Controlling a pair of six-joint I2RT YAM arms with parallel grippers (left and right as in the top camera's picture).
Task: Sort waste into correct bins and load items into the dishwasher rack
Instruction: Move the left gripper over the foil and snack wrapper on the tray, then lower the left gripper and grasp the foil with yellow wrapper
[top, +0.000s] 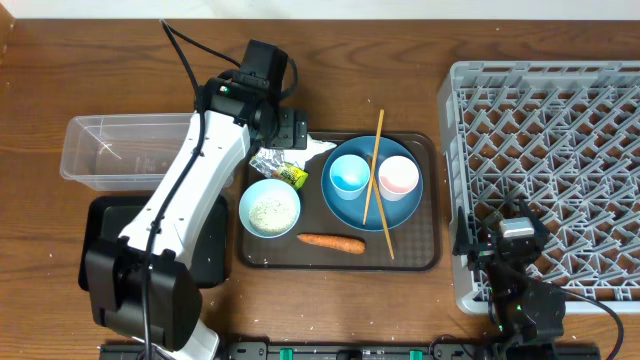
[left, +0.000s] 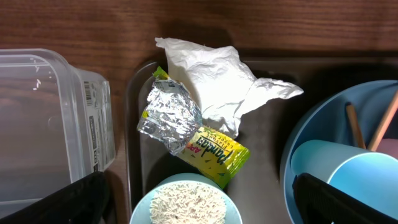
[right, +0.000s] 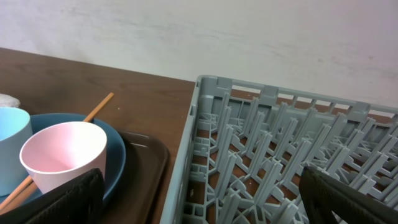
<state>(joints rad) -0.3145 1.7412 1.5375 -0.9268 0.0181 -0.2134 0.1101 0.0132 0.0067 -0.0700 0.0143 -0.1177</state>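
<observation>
On the tray, the crumpled wrapper (top: 278, 168) (left: 180, 121) lies beside the pale blue bowl (top: 270, 208) (left: 186, 202) of rice, with the carrot (top: 331, 241) in front. The blue plate (top: 345, 210) carries the light blue cup (top: 350, 173), the white-pink cup (top: 398, 177) (right: 62, 152) and two chopsticks (top: 373, 165). My left gripper (top: 290, 130) (left: 202, 199) hovers open above the wrapper and bowl, holding nothing. My right gripper (top: 510, 235) (right: 202, 199) is open over the left edge of the grey dishwasher rack (top: 560, 150) (right: 280, 143), empty.
The clear tub (top: 110, 150) (left: 43, 118) stands left of the brown serving tray (top: 420, 255). The black tray (top: 100, 230) in front of it is partly hidden under my left arm. A crumpled white paper (left: 217, 81) lies behind the wrapper.
</observation>
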